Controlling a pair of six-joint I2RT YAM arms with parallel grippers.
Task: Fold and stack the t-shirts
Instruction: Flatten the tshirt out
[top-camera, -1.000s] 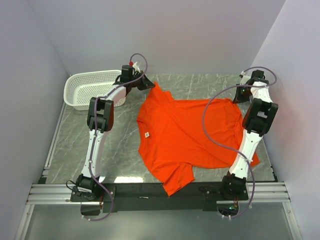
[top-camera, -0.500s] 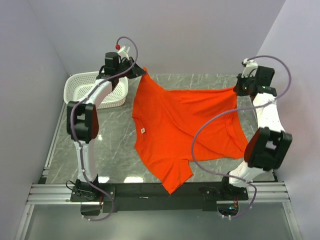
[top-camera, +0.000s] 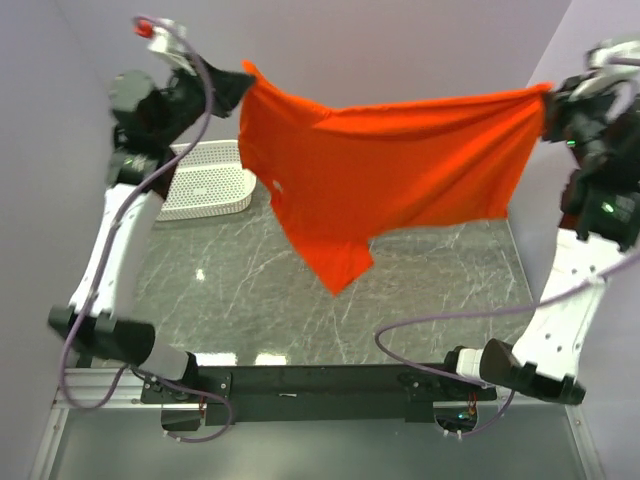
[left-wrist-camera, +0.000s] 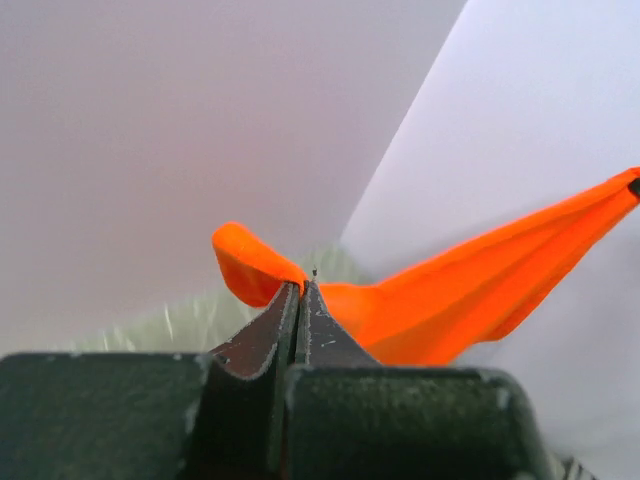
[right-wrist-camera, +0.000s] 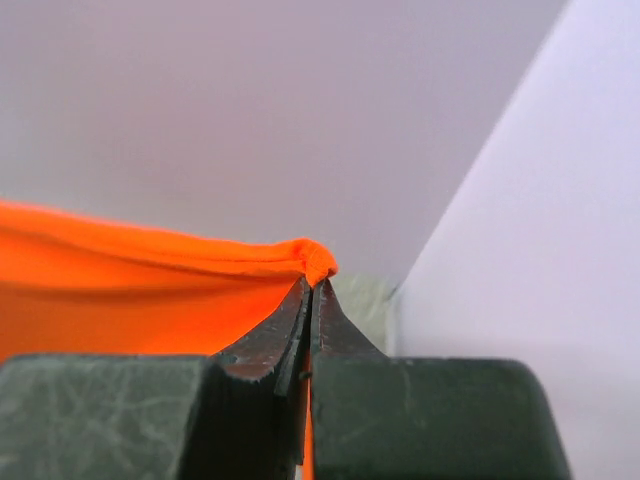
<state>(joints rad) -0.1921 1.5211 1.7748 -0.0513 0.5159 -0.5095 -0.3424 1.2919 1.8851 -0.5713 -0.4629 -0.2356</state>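
**Item:** orange-red t-shirt (top-camera: 390, 165), 1 pc.
**Status chg:** a sec ago flat on table (top-camera: 300, 310), far edge gripped. Now hoisted, apparently clear of the table, hanging as a sheet betw. both pincers.
**Left pincer** (top-camera: 238, 85): pressed together on sleeve/shoulder corner.
**Right pincer** (top-camera: 548, 100): likewise pinching the hem corner.
**Reading:** spread/shake-out step; no fold made yet, shirt needs re-laying flat.
**Orientation:** long axis runs pincer to pincer, approx. level, top edge taut. Neck w/ white label (top-camera: 272, 186) is just below left pincer, hem at right pincer. Free sleeve dangles lowest, below and betw. them.
**Also:** white basket (top-camera: 205, 180) below left pincer.
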